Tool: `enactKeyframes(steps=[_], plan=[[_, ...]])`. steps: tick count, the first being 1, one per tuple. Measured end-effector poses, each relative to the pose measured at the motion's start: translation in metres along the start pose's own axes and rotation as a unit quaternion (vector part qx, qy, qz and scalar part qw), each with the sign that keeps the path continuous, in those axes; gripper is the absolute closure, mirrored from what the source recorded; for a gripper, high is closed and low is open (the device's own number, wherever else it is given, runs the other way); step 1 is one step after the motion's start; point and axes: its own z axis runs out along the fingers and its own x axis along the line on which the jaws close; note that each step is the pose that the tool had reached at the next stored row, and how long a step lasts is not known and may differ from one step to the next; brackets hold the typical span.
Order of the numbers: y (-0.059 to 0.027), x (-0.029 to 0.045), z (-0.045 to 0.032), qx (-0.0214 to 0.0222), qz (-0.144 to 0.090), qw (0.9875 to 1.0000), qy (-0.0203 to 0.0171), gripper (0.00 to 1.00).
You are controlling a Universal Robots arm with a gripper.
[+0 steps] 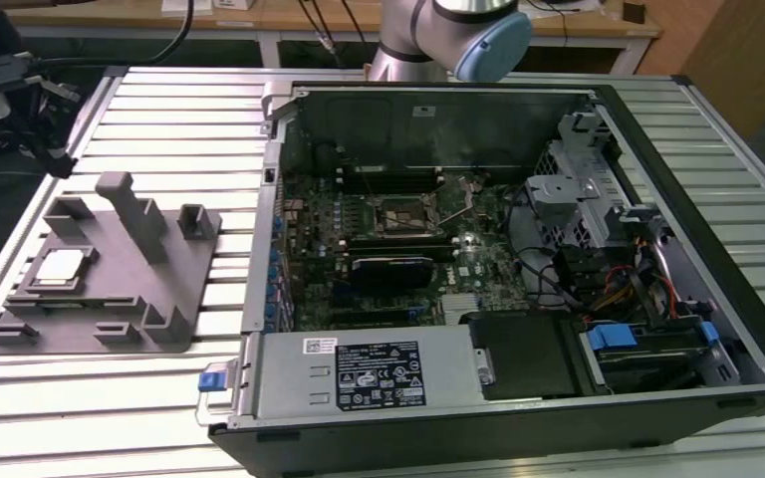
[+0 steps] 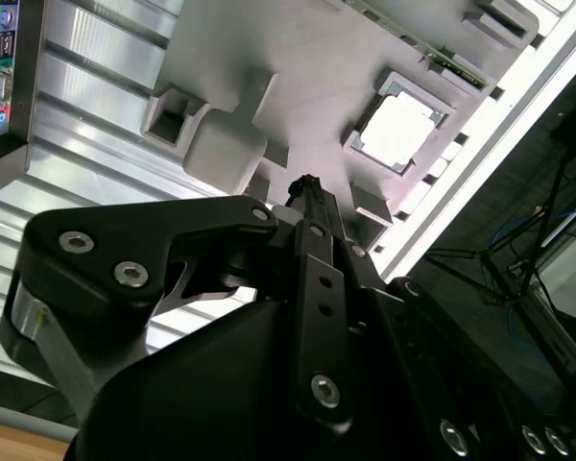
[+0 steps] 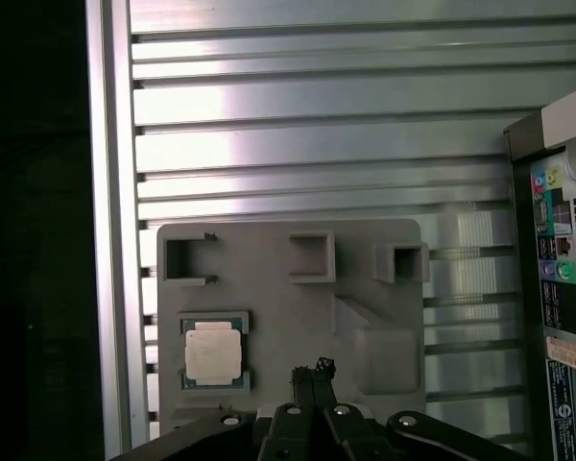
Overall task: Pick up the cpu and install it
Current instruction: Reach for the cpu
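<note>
Hovering over the gray holder block [image 3: 288,312], our gripper [image 3: 312,369] has its fingers [image 3: 300,380] closed together, gripping nothing; we judge the pick-up not yet begun. The cpu [image 3: 213,351] lies flat in a shallow recess of that block, near the fingertips but apart. Grasping calls for parted jaws straddling its edges. Low recess walls hem two sides, and above it is open air.

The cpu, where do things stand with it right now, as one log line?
cpu: lying in gray holder | fingers: shut, empty, apart from cpu | computer case: open
</note>
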Motion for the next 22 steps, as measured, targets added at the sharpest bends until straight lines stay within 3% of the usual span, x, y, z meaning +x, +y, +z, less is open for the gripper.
enactKeyframes(steps=[22], plan=[[-0.0124,0.0129,0.0127,0.0000,0.000,1.0000,0.0000,0.89]])
